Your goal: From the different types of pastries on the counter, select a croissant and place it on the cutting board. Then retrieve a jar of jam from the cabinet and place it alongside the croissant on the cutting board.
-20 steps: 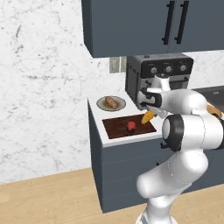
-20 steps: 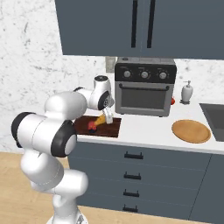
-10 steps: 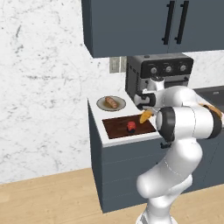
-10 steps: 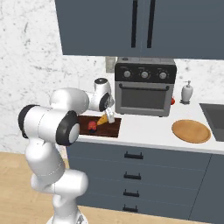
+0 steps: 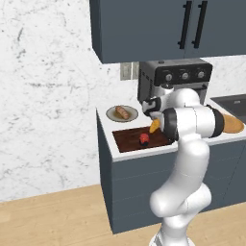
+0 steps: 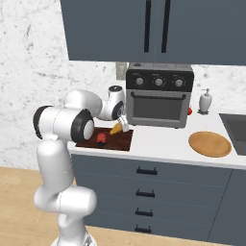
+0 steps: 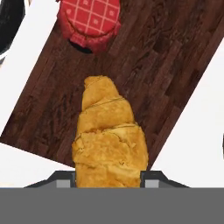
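One croissant (image 7: 109,140) clenched in the jaws hangs above the board's (image 7: 175,65) right edge, jam (image 7: 89,19) already standing farther along it; judged step: placing the croissant, so next lower and release beside the jar.

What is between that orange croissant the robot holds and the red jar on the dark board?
Only bare wood of the cutting board. In the hand view the croissant, clamped in the gripper, points toward the jar of jam, with nothing lying between them.
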You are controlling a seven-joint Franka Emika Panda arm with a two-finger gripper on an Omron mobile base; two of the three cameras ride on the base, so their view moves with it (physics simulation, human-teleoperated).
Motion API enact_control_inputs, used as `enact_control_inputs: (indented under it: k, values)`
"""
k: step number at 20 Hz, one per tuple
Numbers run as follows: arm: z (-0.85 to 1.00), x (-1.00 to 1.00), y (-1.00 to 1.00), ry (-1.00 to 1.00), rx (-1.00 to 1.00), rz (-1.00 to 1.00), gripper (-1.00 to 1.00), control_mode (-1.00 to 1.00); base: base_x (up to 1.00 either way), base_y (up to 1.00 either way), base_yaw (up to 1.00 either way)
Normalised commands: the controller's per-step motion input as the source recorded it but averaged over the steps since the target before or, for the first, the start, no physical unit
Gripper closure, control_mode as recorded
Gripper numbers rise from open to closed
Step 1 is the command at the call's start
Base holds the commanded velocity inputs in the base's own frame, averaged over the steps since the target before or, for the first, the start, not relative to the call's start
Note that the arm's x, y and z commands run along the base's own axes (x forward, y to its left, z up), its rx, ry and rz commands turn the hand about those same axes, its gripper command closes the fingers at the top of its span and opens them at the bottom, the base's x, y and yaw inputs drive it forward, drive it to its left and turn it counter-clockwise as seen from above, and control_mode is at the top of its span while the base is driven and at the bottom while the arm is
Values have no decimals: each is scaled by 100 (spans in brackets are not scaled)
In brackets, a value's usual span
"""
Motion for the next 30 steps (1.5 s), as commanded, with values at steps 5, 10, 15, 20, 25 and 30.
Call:
enact_control_inputs:
  k: [5, 10, 15, 20, 25, 30]
  values:
    - [-38, 11, -8, 3, 0, 4, 100, -100, 0, 0, 0]
    - [-20, 0, -1, 5, 0, 3, 100, -100, 0, 0, 0]
    - [-23, 0, 4, 6, 0, 2, 100, -100, 0, 0, 0]
    - [-29, 0, 13, 6, 0, 3, 100, -100, 0, 0, 0]
    - [-25, 0, -4, 4, 0, 3, -100, -100, 0, 0, 0]
    - [-5, -3, -39, 5, 0, 0, -100, -100, 0, 0, 0]
